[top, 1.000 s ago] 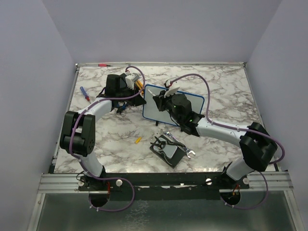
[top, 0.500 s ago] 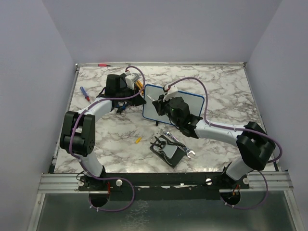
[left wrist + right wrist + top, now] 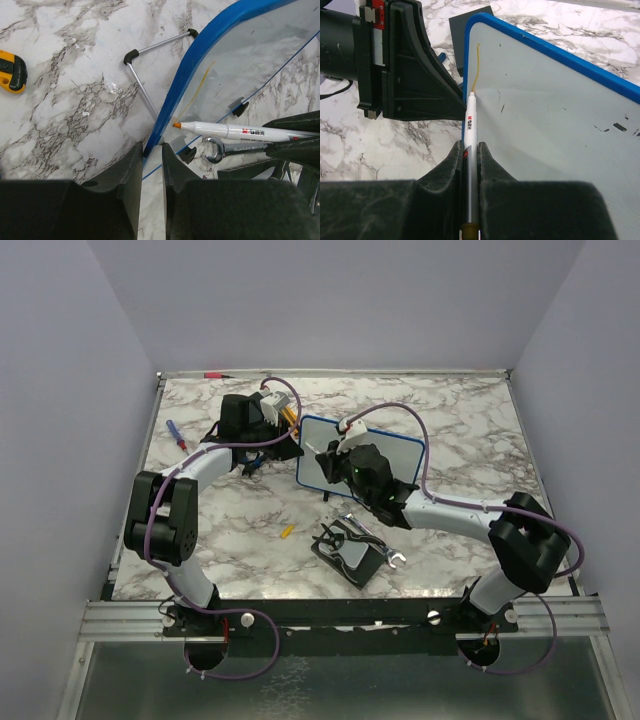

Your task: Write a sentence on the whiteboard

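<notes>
The whiteboard (image 3: 385, 455), white with a blue rim, lies at the middle of the table. My left gripper (image 3: 296, 447) is shut on its left rim (image 3: 172, 107), and the jaws (image 3: 151, 147) pinch the blue edge. My right gripper (image 3: 470, 147) is shut on a white marker (image 3: 470, 120) and hovers over the board's left part (image 3: 328, 453). The marker's orange tip (image 3: 176, 125) touches the board close to the left rim. Of the sentence, only one thin orange stroke (image 3: 477, 65) shows, ending at the tip.
A black pad with wrenches (image 3: 352, 550) lies in front of the board. A small yellow piece (image 3: 287, 531) is beside it. A blue-and-red screwdriver (image 3: 175, 433) lies at the left and a red pen (image 3: 213, 374) at the back edge. A yellow-black tool (image 3: 12, 72) lies left of the board.
My right gripper has slid the marker a little nearer across the board. The left gripper and the board have stayed still.
</notes>
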{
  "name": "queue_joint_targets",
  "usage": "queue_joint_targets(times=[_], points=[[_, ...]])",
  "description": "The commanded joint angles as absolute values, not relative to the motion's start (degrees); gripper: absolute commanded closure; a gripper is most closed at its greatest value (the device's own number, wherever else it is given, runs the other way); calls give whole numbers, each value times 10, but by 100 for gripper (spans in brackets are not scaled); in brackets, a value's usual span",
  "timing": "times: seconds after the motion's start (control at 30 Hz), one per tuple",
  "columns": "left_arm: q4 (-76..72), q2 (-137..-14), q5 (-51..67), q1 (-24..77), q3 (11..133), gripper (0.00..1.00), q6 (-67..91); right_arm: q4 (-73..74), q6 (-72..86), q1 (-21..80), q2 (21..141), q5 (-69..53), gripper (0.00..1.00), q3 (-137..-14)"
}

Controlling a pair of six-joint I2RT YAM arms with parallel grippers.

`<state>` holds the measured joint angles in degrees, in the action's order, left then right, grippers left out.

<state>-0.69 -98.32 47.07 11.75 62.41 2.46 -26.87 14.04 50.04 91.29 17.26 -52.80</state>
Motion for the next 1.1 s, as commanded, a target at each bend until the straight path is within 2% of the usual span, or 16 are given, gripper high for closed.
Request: queue_joint_targets(times=[0.0,0.53,1.07], points=[[-11,-960,472,123,633,80,18,-266,128,513,883,181,100,-511],[-9,-958,469,122,632,81,17,-298,123,526,888,260,100,-528],[-6,-958,469,122,633,81,15,-301,115,526,912,272,100,-544]])
